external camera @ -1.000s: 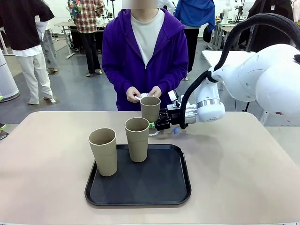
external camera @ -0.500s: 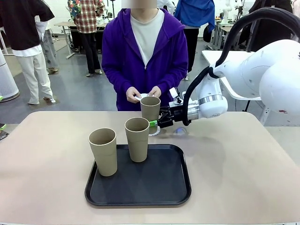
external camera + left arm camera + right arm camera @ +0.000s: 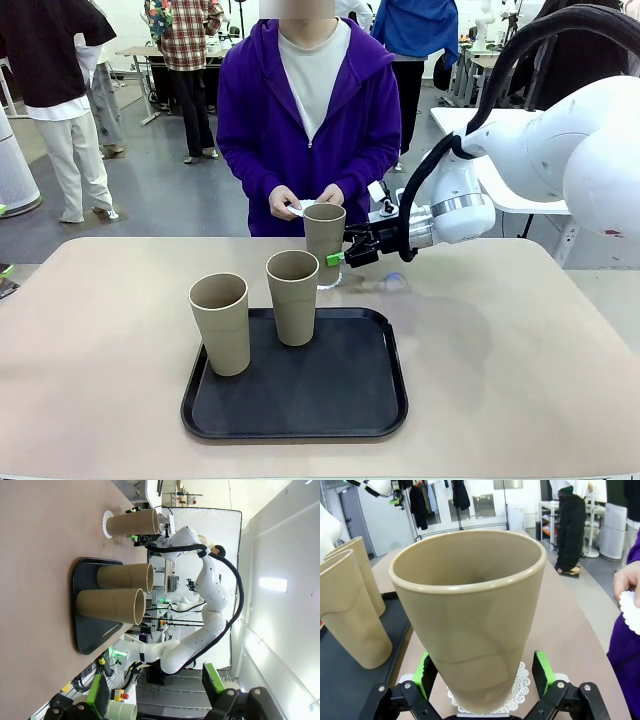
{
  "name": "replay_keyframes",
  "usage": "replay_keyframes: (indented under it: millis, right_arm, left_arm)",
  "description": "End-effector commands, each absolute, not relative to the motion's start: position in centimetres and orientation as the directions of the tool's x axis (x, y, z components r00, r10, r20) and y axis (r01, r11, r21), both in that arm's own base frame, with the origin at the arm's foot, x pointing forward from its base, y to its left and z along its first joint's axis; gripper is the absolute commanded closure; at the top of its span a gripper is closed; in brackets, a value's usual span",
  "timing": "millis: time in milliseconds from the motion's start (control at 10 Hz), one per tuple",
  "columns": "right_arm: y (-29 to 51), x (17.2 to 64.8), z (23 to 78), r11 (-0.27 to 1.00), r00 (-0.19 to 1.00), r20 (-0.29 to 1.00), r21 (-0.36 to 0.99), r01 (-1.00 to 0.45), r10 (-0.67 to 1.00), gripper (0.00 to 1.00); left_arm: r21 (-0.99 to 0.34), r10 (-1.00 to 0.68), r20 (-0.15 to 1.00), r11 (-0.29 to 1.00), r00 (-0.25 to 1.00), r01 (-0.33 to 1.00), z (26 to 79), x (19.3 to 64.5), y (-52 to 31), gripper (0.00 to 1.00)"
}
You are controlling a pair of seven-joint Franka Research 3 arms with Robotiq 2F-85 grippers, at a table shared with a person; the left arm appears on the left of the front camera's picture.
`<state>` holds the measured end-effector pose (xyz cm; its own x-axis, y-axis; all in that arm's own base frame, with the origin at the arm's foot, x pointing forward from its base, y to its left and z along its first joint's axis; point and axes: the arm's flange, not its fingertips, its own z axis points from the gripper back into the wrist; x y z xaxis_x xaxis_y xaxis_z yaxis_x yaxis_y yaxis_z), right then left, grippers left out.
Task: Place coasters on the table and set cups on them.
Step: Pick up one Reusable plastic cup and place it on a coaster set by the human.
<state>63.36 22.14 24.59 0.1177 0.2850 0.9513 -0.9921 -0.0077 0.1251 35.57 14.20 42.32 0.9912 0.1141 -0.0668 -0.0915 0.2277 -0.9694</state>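
One beige cup (image 3: 322,238) stands upright on a white scalloped coaster (image 3: 327,283) on the table (image 3: 520,360), just beyond the tray. My right gripper (image 3: 341,259) is open at its right side. In the right wrist view this cup (image 3: 470,615) rises between the green pads (image 3: 543,672) from the coaster (image 3: 521,681), with a gap on the right. Two more cups (image 3: 220,322) (image 3: 292,297) stand on the black tray (image 3: 295,400). The person's hands (image 3: 300,205) hold more white coasters (image 3: 632,611). My left gripper (image 3: 152,690) is open and holds nothing, far from the cups (image 3: 125,576).
The black tray (image 3: 90,630) takes up the table's near middle. The person stands at the far edge right behind the placed cup. The table's left and right sides are bare. Other people and tables stand in the background.
My right gripper has drawn back to the right and slightly up from the cup on the coaster. The cup has stayed in place. The tray cups have not moved.
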Motion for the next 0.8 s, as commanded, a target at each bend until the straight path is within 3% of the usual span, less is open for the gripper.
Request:
replay_keyframes:
  millis: [0, 700]
  right_arm:
    - [21.6, 62.8, 25.2, 0.001, 0.139, 0.934, 0.147, -0.989, 0.329, 0.0]
    - [19.4, 61.1, 28.5, 0.022, 0.168, 0.882, 0.176, -0.984, 0.441, 0.0]
  left_arm:
    - [-0.974, 0.118, -0.059, 0.211, 0.991, -0.083, 42.6, 35.5, 14.1, 0.0]
    - [-0.974, 0.118, -0.059, 0.211, 0.991, -0.083, 42.6, 35.5, 14.1, 0.0]
